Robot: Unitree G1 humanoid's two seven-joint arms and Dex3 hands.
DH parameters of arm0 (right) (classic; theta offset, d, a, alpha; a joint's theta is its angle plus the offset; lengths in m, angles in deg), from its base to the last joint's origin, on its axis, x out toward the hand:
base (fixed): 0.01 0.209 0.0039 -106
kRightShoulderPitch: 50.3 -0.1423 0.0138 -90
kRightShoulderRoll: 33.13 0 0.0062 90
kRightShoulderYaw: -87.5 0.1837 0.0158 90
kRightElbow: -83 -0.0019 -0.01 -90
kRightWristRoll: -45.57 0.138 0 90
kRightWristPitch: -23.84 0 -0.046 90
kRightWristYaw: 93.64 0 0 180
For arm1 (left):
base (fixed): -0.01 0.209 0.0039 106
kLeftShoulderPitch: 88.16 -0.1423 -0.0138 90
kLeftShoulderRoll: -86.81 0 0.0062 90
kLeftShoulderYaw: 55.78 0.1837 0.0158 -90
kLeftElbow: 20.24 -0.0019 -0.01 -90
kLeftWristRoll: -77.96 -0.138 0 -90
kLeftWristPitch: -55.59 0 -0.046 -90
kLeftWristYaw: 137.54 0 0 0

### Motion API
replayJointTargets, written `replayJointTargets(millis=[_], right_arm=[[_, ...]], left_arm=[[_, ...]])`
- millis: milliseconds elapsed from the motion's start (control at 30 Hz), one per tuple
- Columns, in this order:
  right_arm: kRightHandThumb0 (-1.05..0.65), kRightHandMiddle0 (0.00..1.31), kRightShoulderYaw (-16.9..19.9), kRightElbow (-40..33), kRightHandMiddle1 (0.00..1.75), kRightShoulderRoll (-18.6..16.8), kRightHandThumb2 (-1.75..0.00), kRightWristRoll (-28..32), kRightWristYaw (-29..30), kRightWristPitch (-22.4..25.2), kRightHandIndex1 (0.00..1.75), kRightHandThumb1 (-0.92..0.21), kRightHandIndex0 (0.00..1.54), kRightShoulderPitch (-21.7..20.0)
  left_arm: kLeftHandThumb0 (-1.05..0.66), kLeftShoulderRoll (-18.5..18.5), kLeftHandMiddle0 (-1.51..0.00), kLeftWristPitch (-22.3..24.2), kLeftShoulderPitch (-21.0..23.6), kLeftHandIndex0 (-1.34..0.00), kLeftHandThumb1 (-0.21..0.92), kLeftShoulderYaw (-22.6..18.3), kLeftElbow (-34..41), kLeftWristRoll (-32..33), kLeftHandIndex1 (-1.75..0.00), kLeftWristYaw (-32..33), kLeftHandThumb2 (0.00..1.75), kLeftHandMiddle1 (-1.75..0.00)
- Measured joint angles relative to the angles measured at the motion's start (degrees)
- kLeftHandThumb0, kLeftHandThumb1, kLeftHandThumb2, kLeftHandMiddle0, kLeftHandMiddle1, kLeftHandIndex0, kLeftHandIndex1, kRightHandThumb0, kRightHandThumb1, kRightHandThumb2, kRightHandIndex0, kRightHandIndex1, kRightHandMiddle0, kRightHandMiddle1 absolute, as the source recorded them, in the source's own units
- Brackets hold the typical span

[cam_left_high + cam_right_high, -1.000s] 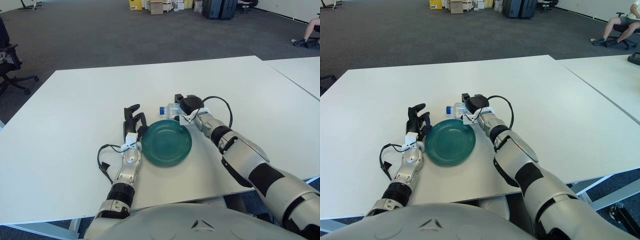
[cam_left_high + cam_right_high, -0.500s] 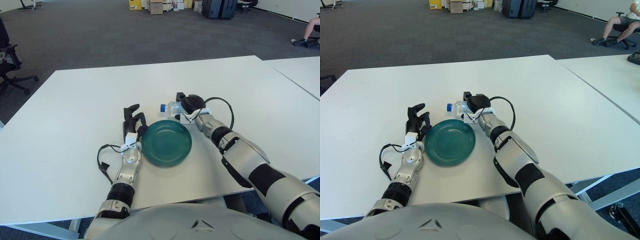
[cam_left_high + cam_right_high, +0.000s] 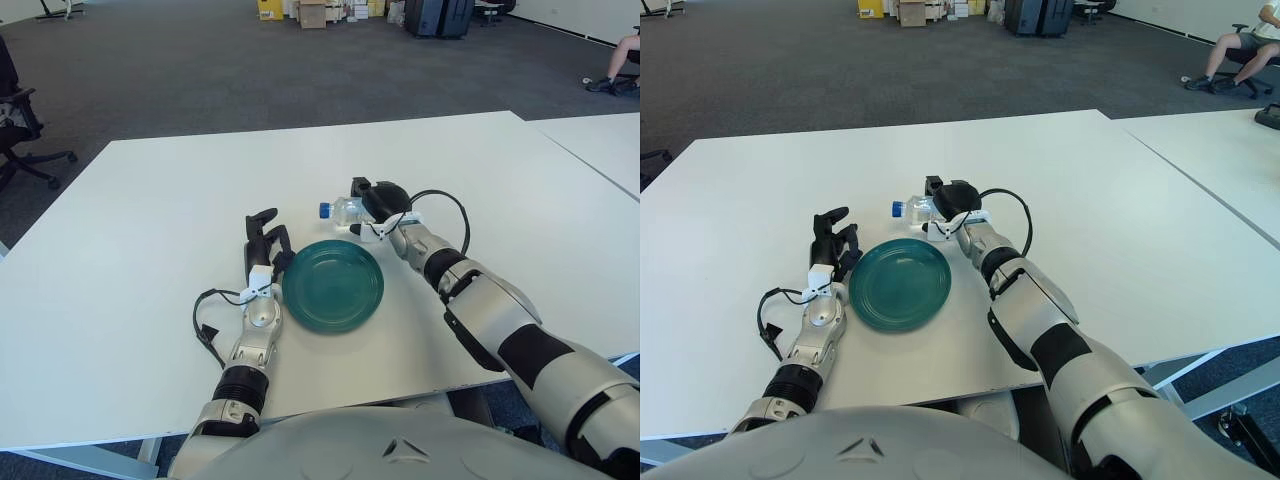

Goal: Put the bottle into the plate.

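Note:
A dark green plate (image 3: 333, 284) lies on the white table (image 3: 150, 200) in front of me. Just beyond its far rim, my right hand (image 3: 378, 202) is shut on a clear plastic bottle (image 3: 343, 211) with a blue cap. The bottle is held on its side with the cap pointing left, lifted a little off the table. My left hand (image 3: 264, 238) shows beside the plate's left rim, fingers relaxed and holding nothing.
A second white table (image 3: 600, 140) adjoins at the right. Black cables run by both wrists. Office chairs, boxes and a seated person are far off on the carpet.
My right hand has lifted the bottle slightly. The left hand and the plate have stayed put.

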Motion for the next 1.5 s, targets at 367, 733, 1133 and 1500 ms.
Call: replayJointTargets(millis=[367, 733, 1133, 1500], right_arm=[[-0.49, 0.66, 2.53, -0.03, 1.75, 0.17, -1.4, 1.58, 0.28, -1.9, 1.75, -0.25, 1.22, -1.52], [-0.5, 0.69, 6.79, -0.2, 1.75, 0.3, -1.44, 5.65, 0.24, -3.8, 1.75, -0.21, 1.17, -3.43], [-0.52, 0.72, 8.27, -2.37, 1.75, 0.9, -1.49, 6.83, 2.62, -9.03, 1.75, -0.18, 1.15, -5.99], [-0.52, 0.71, 4.82, -6.24, 1.75, 1.25, -1.47, 5.1, 8.14, -16.8, 1.75, -0.19, 1.21, -3.27]], left_arm=[[-0.58, 0.0, -0.45, 0.12, 0.02, -0.17, 0.92, -0.06, 0.01, 0.02, -1.11, 0.0, 0.75, -0.6], [-0.59, 0.16, -0.45, 0.23, 0.06, -0.17, 0.92, -0.09, -0.02, -0.84, -1.11, 0.09, 0.76, -0.61], [-0.6, 0.63, -0.43, 0.56, 0.2, -0.15, 0.92, -0.24, -0.05, -0.85, -1.1, 0.08, 0.75, -0.6], [-0.6, 0.82, -0.44, 1.63, 0.2, -0.15, 0.92, -1.57, 0.46, -0.51, -1.1, 0.08, 0.75, -0.59]])
